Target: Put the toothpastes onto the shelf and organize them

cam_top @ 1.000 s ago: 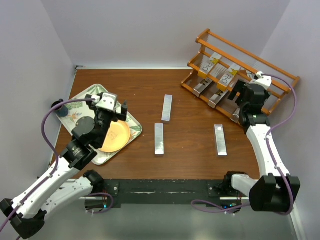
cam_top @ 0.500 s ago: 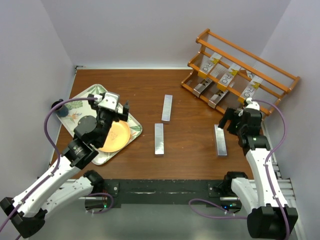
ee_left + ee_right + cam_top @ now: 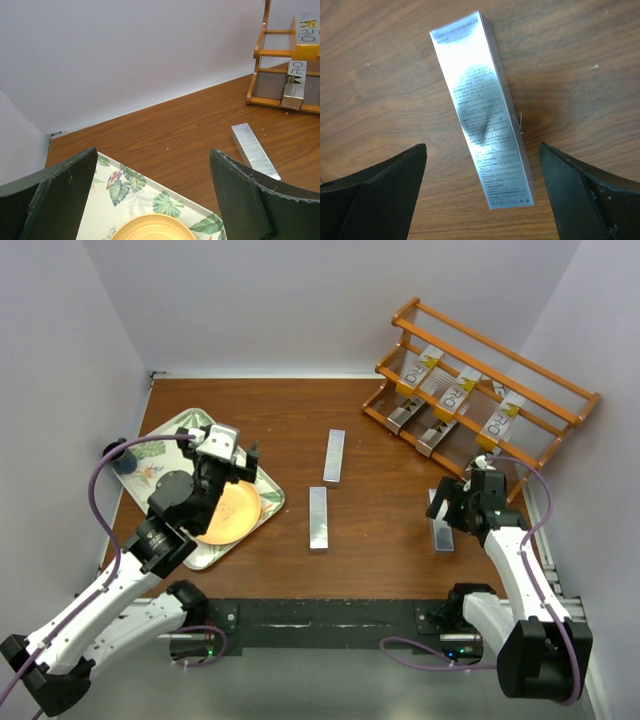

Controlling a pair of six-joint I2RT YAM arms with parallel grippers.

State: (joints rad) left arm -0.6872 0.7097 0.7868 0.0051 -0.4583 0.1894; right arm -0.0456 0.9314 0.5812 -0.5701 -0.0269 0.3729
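Note:
Three silver toothpastes lie flat on the brown table: one at mid-back (image 3: 334,456), one in the middle (image 3: 318,517), one at the right (image 3: 440,524). My right gripper (image 3: 451,508) hangs open just over the right carton (image 3: 485,115), with its fingers (image 3: 385,190) apart on either side and not touching it. The orange wooden shelf (image 3: 520,355) stands at the far right and holds several cartons, such as one on the upper tier (image 3: 455,390) and one lower down (image 3: 403,415). My left gripper (image 3: 228,452) is open and empty above the leaf-patterned tray (image 3: 165,432).
An orange plate (image 3: 230,512) rests on the tray, and a dark blue cup (image 3: 125,458) sits at its left edge. Grey walls close in the table at the back and both sides. In the left wrist view the mid-back carton (image 3: 255,150) and the shelf's end (image 3: 260,50) show.
My right arm has pulled back from the shelf and come down over the right carton on the table, staying open. The left arm has hardly moved.

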